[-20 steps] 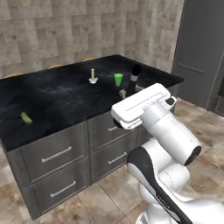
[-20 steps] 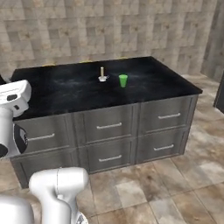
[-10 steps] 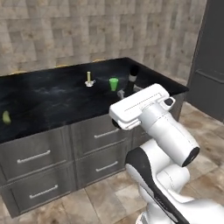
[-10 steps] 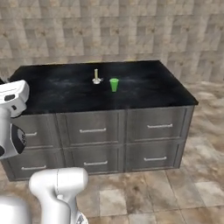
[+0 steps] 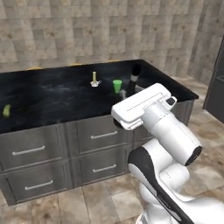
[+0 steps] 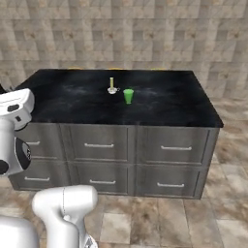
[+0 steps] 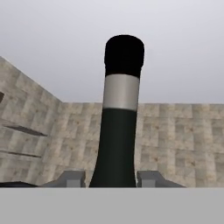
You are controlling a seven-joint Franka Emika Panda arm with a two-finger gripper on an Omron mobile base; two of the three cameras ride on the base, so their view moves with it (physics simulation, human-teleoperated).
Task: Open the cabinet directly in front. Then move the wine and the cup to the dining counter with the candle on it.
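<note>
cup (image 6: 128, 95) beside candle (image 6: 112, 86) on dining counter (image 6: 164, 106)

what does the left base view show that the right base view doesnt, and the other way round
Left base view alone: the wine with its dark neck rising behind the robot's hand, and a small green thing near the counter's left edge. Right base view alone: the whole front of the dining counter, three drawer columns wide, and its bare right end. Both: the candle with the cup beside it on the black top.
</note>
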